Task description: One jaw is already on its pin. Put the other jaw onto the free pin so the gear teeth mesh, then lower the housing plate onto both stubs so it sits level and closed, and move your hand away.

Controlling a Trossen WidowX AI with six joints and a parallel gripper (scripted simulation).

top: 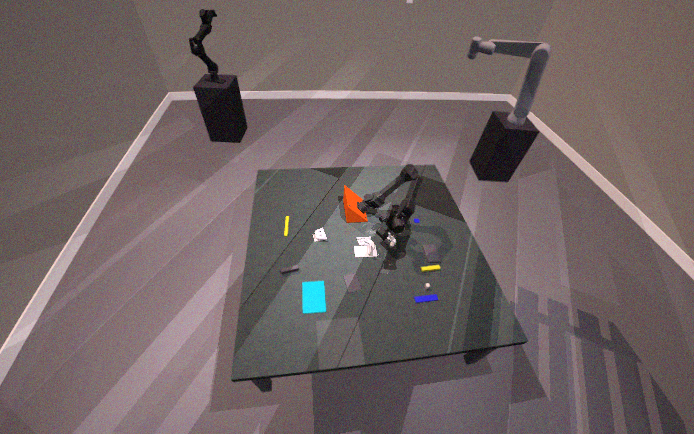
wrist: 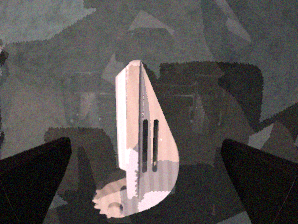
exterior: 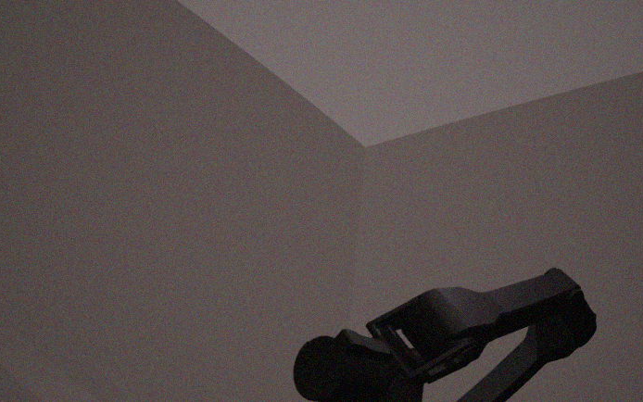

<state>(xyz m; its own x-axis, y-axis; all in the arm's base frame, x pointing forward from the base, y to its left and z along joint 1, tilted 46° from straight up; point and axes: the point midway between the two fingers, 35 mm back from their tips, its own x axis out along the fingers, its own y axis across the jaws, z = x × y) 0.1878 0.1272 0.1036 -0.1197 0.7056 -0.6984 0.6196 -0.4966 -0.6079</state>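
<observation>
My gripper point(top: 386, 240) point(wrist: 147, 147) is open and empty, its dark fingers wide apart. The loose white jaw point(top: 391, 240) point(wrist: 131, 110) lies below; in the wrist view it is between the fingers' lines, with its toothed round end near the lower edge and two dark slots in its broad side. The white base part point(top: 364, 251) lies left of it in the top view; its pins and fitted jaw are too small to make out. Another white piece point(top: 319, 235), probably the housing plate, lies further left. The exterior view shows only dark arm parts; fingertips are not visible there.
An orange wedge point(top: 352, 209) stands beside the arm. A cyan rectangle point(top: 313, 297), a dark bar point(top: 289, 269), yellow bars point(top: 286, 225) point(top: 430, 267), a blue bar point(top: 426, 298), a small white ball point(top: 427, 286) and a small blue block point(top: 416, 221) lie around the table.
</observation>
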